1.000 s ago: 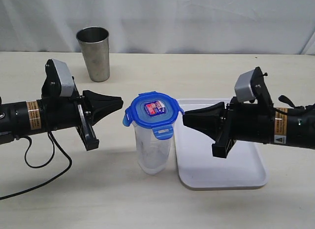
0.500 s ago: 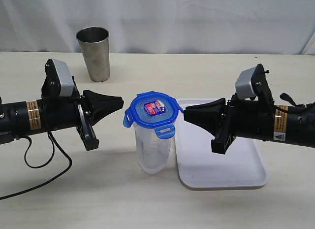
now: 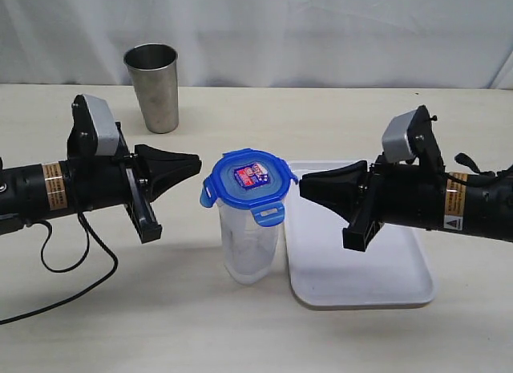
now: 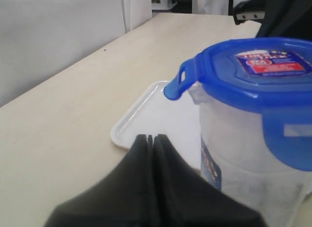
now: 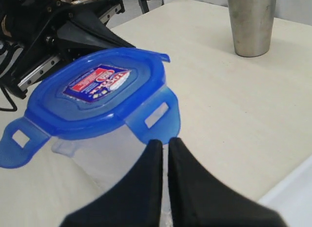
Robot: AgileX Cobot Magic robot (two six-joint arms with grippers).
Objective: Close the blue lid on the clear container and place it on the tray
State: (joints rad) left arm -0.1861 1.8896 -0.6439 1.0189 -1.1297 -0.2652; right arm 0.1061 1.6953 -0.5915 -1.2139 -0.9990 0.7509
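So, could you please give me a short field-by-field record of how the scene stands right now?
lid: blue lid sits on clear container, flaps flared out, unlatched
container: upright on table, beside tray, not on it
tray: white, flat on table
left gripper: shut, level with lid, apart from it
right gripper: shut, tip close by lid's rim
other: steel tumbler at the back
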